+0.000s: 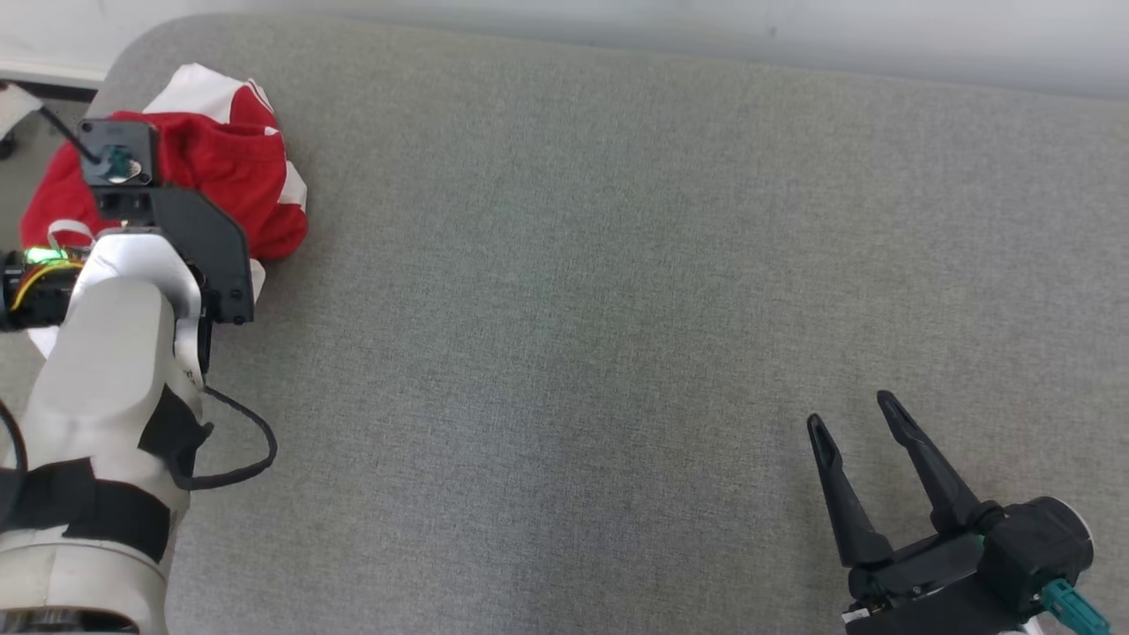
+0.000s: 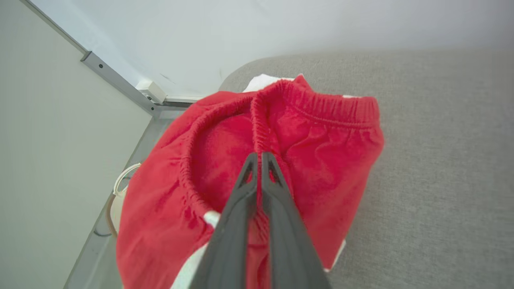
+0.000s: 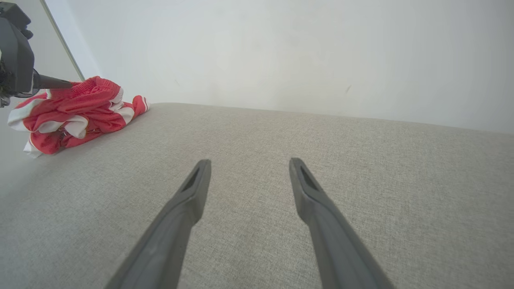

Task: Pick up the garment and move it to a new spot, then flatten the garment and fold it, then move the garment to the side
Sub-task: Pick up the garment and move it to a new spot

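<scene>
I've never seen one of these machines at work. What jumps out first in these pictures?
The bright red-and-white garment, bunched in a heap at the far left corner of the grey padded surface. The left arm reaches over it, its jaws shut on the elastic waistband, while the right arm holds its jaws open above bare grey at the lower right of the head view.
</scene>
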